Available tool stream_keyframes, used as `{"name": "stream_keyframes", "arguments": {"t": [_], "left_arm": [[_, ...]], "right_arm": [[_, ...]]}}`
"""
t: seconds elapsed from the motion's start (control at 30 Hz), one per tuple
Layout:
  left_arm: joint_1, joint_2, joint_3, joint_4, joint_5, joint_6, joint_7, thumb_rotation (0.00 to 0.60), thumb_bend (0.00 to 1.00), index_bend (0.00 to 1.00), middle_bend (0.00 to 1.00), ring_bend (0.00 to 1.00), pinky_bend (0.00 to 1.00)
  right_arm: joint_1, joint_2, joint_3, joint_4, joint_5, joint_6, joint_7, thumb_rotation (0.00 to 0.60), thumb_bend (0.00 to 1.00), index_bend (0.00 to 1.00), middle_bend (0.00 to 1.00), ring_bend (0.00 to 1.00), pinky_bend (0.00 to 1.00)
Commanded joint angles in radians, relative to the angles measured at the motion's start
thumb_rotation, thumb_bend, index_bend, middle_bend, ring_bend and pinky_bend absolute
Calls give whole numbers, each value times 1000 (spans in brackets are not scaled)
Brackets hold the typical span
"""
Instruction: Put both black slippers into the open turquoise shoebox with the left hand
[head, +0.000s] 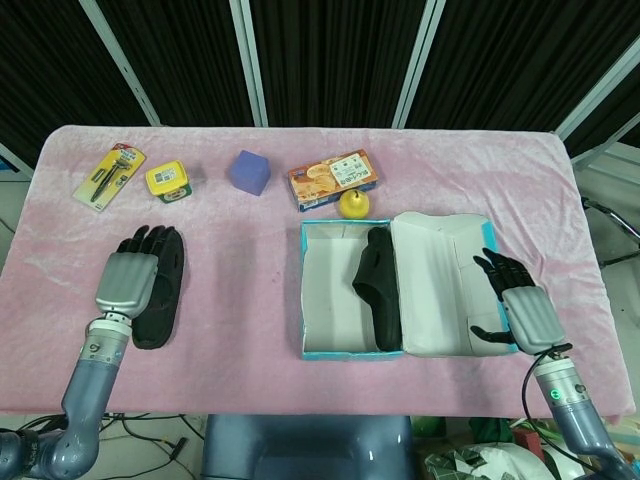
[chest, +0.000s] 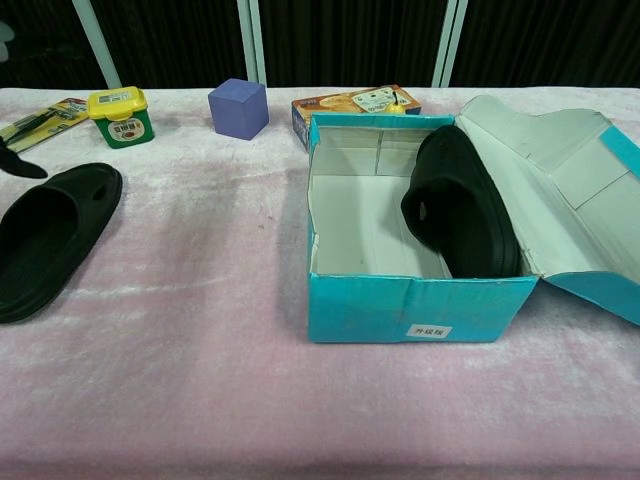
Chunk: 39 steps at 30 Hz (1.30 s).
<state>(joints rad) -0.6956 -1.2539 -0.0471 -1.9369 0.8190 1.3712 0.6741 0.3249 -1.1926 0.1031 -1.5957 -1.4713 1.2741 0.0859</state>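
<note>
Lying on the pink counter (head: 250, 240) with its long axis from 12 to 6 o'clock, the second black slipper (head: 165, 280) is partly covered by the unclenched, empty left robot hand (head: 128, 280), the turquoise shoebox (head: 345, 345) being well apart at 3 o'clock.

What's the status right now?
Left hand open over second slipper on table. Right hand open beside shoebox. First slipper boxed. Nothing blocking.
</note>
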Motion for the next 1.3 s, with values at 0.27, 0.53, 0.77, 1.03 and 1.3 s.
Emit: {"name": "stream_keyframes", "arguments": {"t": [0.27,0.53,0.77,1.03,1.3], "left_arm": [[-9,-46,-28,237,-192,-214,-62,600,19,30,90,64,239],[-72,-100,-77,394,-286,-374,-66,600,0,8,65,55,164],[-136,-154,-87,516,-345,-458,-17,600,0,0,56,55,149],[-189,-209,-77,610,-411,-519,39,600,0,0,78,119,142],[-203,-230,-65,638,-447,-529,54,600,0,26,157,119,143]], "right_arm": [[-3,-12,-6,9,12,-8,-3,600,31,0,0,0,68],[-11,-14,-9,13,18,-3,2,600,30,0,0,0,68],[-13,-12,-7,12,26,-5,-2,600,31,0,0,0,68],[-15,-14,-5,10,40,-10,-6,600,31,0,0,0,68],[-12,-16,0,14,48,-17,-3,600,30,0,0,0,68]]}}
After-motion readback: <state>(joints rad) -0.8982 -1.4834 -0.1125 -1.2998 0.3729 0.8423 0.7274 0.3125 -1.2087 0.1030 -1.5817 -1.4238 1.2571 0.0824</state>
